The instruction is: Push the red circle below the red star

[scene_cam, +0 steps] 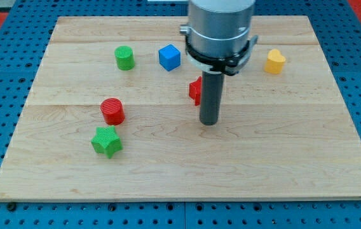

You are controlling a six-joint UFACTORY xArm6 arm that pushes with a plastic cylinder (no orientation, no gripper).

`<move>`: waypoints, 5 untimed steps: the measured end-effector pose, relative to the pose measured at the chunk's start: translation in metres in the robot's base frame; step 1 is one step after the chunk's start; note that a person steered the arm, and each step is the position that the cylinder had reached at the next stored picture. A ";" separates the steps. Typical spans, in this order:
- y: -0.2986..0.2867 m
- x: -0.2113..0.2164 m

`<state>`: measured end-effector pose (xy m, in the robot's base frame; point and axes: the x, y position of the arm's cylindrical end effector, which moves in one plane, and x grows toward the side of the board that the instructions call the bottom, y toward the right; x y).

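The red circle (112,111) is a short red cylinder left of the board's middle. The red star (195,91) sits near the board's centre, mostly hidden behind my rod, with only its left part showing. My tip (209,122) rests on the board just below and right of the red star, and well to the right of the red circle.
A green star (107,141) lies just below the red circle. A green cylinder (124,58) and a blue cube (169,57) sit toward the view's top. A yellow block (274,62) is at the top right. The wooden board (282,159) lies on a blue surface.
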<state>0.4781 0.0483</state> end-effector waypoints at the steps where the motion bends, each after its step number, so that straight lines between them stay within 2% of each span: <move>1: -0.010 -0.051; 2: -0.007 -0.008; 3: -0.060 0.057; 4: -0.136 0.108; 5: -0.245 0.100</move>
<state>0.5776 -0.1969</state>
